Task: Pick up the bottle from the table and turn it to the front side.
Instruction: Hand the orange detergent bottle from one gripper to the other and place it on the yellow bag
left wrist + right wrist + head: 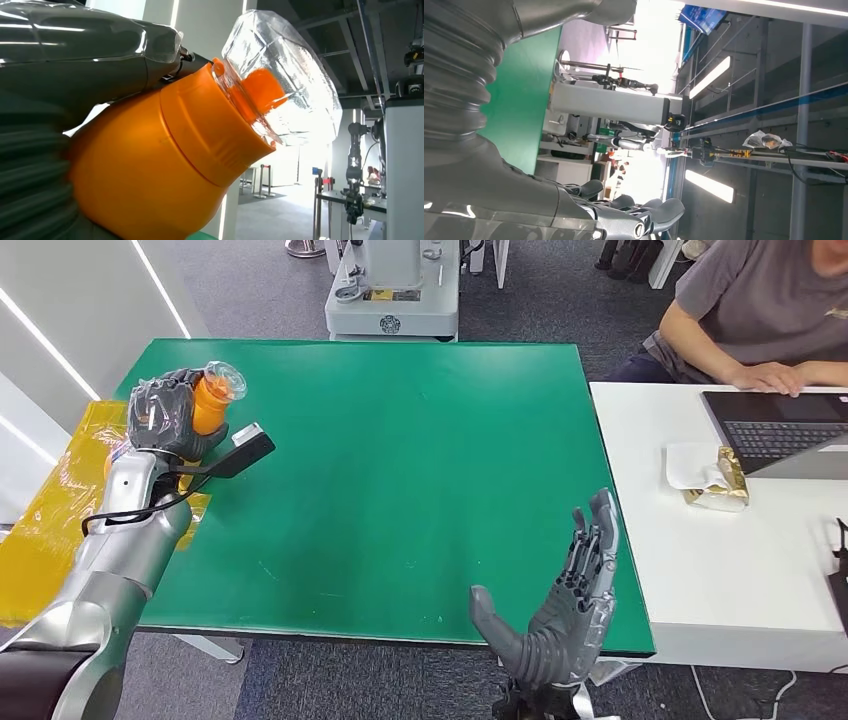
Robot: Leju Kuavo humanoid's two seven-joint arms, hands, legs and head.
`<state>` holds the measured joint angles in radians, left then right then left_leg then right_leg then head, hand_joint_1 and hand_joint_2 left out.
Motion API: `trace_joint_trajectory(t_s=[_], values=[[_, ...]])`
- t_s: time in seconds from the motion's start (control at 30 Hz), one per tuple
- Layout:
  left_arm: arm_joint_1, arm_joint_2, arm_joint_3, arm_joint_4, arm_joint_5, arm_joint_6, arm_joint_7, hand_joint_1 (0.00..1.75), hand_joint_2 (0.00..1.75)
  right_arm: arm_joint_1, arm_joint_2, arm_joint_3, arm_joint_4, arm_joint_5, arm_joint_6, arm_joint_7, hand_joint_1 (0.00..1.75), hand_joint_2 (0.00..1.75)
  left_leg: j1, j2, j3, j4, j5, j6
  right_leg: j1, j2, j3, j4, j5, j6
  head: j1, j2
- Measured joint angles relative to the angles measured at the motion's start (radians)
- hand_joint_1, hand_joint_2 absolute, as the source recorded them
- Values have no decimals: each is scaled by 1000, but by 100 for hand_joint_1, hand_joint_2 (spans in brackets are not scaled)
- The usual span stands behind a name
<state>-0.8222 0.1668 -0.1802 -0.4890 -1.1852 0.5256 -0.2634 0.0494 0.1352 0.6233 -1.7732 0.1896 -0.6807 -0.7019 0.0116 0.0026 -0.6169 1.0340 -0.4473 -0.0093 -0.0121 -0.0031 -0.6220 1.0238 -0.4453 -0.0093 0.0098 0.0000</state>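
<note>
The right hand [560, 615] is nearest, raised at the near edge of the green tabletop [400, 490], toward that edge's right end. Its fingers [590, 540] are stretched out and apart, thumb off to one side, and it holds nothing. In the right wrist view the ribbed cover and dark fingers [644, 220] of the same hand [499, 150] lie loose with a strip of the tabletop [521, 100] behind them.

Farther in, at the tabletop's left edge, the silver left arm [120, 550] reaches forward over a yellow sheet [50, 530] that lies along that edge. The left hand [165, 415] is wrapped around the bottle [210, 400], gripping its orange body near the tabletop's far left corner. The bottle is tilted, its clear cap [225, 380] pointing up and away from the hand. The head view does not settle whether the bottle's base touches the tabletop. A dark flat piece [245, 450] sticks out just beside the hand toward the tabletop's middle.

The left wrist view shows the bottle [150, 165] close up, orange with a ribbed collar, pressed against the hand [60, 75], and a faceted clear cap [290, 80] over an orange spout.

To the right of the tabletop stands a white desk [720, 580] with a laptop [785, 430] and a foil-wrapped item [720, 485]; a person [760, 310] sits at its far side with a hand by the laptop. Beyond the tabletop's far edge stands a grey machine base [395, 290].
</note>
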Motion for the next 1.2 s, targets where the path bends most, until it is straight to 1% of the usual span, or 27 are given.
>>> trace_joint_trajectory(t_s=[0.2,0.3,0.47,0.6,0.7,0.9,1.03,1.2], values=[[2,11,-21,53,-83,-31,50,175,175,-1,-1,2,0,2,0,0,0,175,0,0,0,0,0,0,0,0,0,0,0,0,0,0],[14,18,-38,86,-126,-46,62,175,175,-1,-1,3,0,2,0,0,0,175,0,0,0,0,0,0,0,0,0,0,0,0,0,0],[52,28,-72,128,-208,-51,66,175,175,0,-1,2,-1,4,0,0,0,175,0,0,0,0,0,0,0,0,0,0,0,0,0,0],[87,32,-117,156,-296,-87,72,175,175,3,-1,1,-2,3,0,0,0,175,0,0,0,0,0,0,0,0,0,0,0,0,0,0],[115,32,-150,169,-323,-101,73,175,175,5,-3,0,-3,0,0,0,0,175,0,0,0,0,-1,0,0,0,0,0,0,0,0,0],[163,42,-214,187,-329,-64,64,175,175,10,-12,10,-3,-16,0,0,0,175,0,0,0,0,-1,0,0,0,0,0,-1,0,0,0],[172,50,-249,190,-329,-36,66,175,175,11,-18,17,-3,-16,0,0,0,175,0,0,0,0,-1,0,0,0,0,0,-1,0,0,0],[179,57,-267,191,-329,2,73,175,175,12,-24,24,-3,-22,0,0,0,175,0,0,0,0,0,-1,0,0,0,0,-1,0,0,0]])
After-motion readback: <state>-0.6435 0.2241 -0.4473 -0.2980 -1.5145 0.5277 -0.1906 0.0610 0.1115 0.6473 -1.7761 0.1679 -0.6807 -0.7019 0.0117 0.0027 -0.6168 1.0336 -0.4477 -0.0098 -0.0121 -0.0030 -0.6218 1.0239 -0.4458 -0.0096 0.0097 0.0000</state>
